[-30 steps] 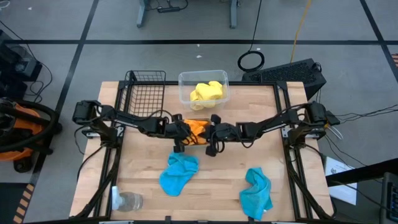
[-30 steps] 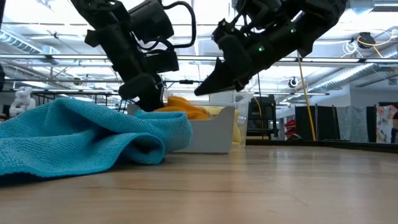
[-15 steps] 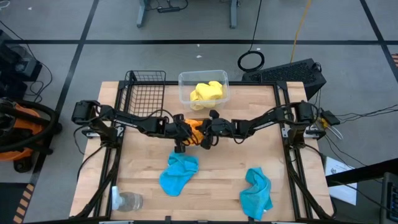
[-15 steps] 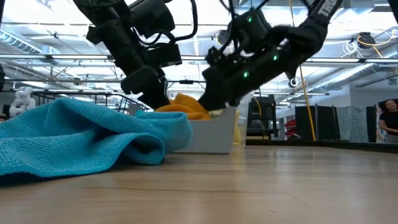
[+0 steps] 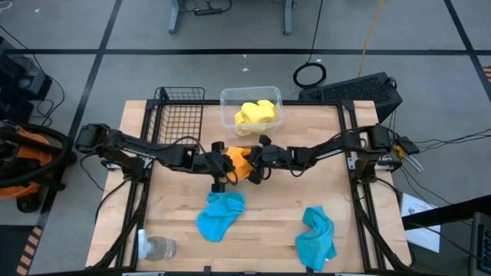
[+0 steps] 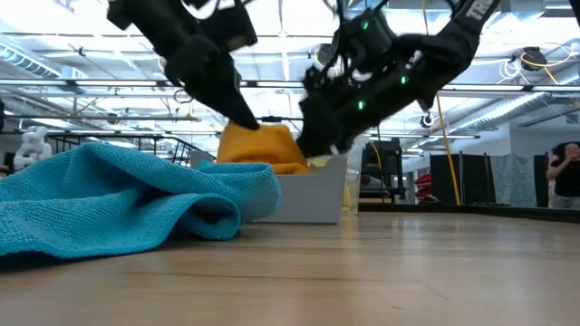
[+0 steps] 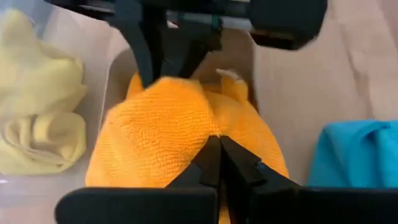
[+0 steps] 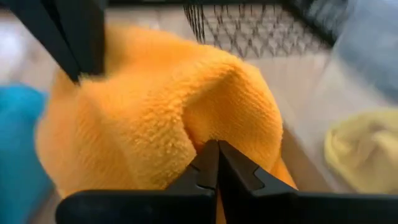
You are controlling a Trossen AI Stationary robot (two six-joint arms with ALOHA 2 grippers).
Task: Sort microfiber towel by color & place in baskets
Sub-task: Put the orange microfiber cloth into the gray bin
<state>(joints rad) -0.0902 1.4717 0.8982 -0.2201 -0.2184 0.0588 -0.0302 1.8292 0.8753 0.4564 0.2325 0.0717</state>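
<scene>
I see wooden surface (image 5: pixel 261 211) mostly bare near front edge | both my pincers, left pincer (image 5: pixel 224 161) and right pincer (image 5: pixel 251 162), clamped on orange towel (image 5: pixel 239 161) | grey floor (image 5: pixel 230 69) around.

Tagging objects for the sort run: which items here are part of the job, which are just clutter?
Job: orange towel, pinched by left gripper and right gripper; yellow towel in clear tub; two blue towels; wire basket.
Clutter: spray bottle.
</scene>
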